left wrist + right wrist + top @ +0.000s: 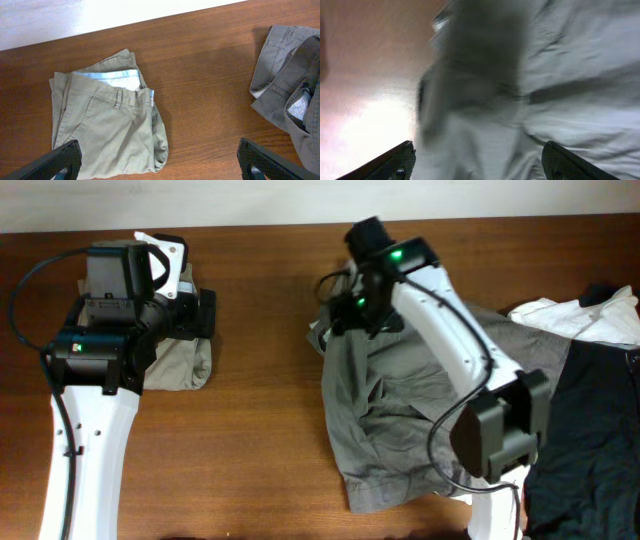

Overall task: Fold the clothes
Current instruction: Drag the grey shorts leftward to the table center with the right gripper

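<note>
Wood (200, 75) (bare) separates folded khakis (105, 130) from grey trousers (282, 65).

Folded khaki trousers (107, 127); rumpled grey trousers (400, 415)

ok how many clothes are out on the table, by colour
khaki: 1, the folded trousers
grey: 1, the unfolded trousers
white: 1, the crumpled garment
black: 1, the dark garment at the right edge
total: 4
</note>
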